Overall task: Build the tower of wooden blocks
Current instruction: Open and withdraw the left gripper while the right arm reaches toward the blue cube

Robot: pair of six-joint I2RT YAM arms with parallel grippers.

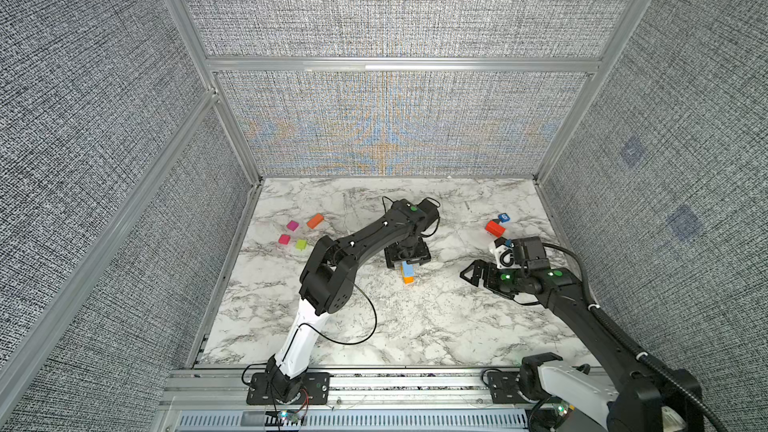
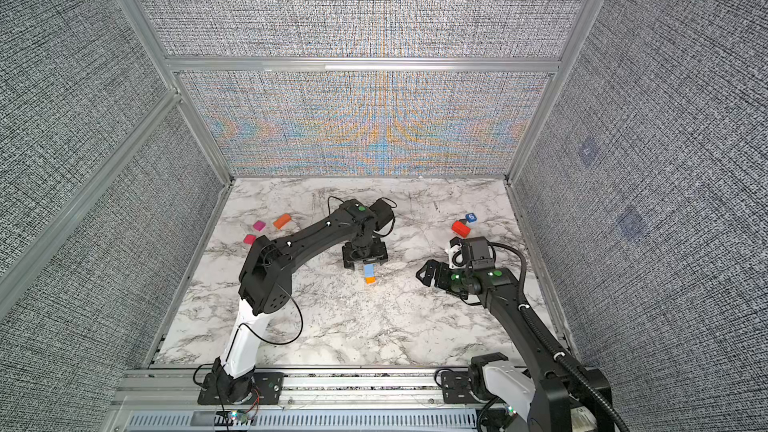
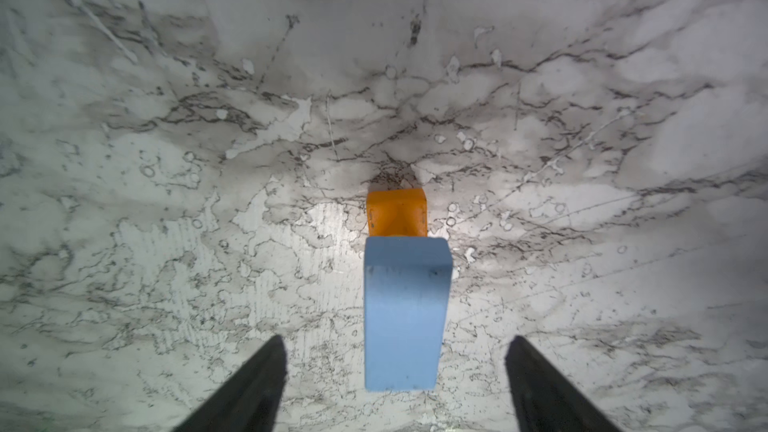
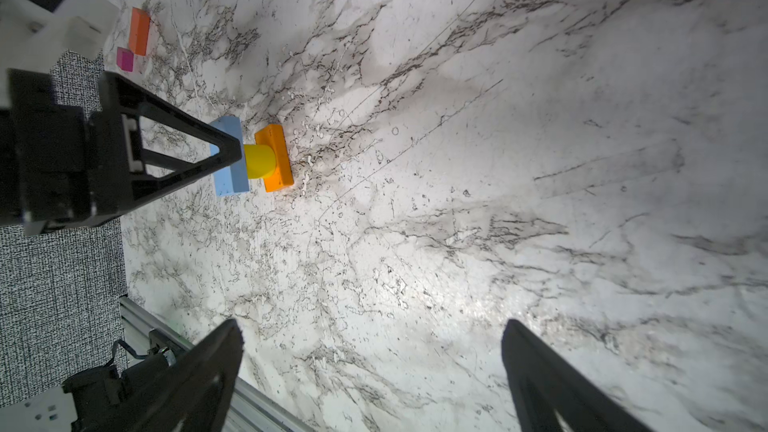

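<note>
Three pieces up on the wood block tower (image 1: 408, 274), in the middle of the table (image 1: 415, 326): orange block (image 3: 397, 214) at the base, yellow cylinder (image 4: 259, 162), light blue block (image 3: 405, 313) on top, lying flat. Left gripper (image 3: 397, 342) spread wide astride the top piece, gripping nothing. Right gripper (image 4: 372, 326) equally wide, empty, off right. Left to stack: magenta blocks (image 1: 292, 225), yellow-green block (image 1: 301, 244), orange slab (image 1: 315, 220), red block (image 1: 494, 228).
</note>
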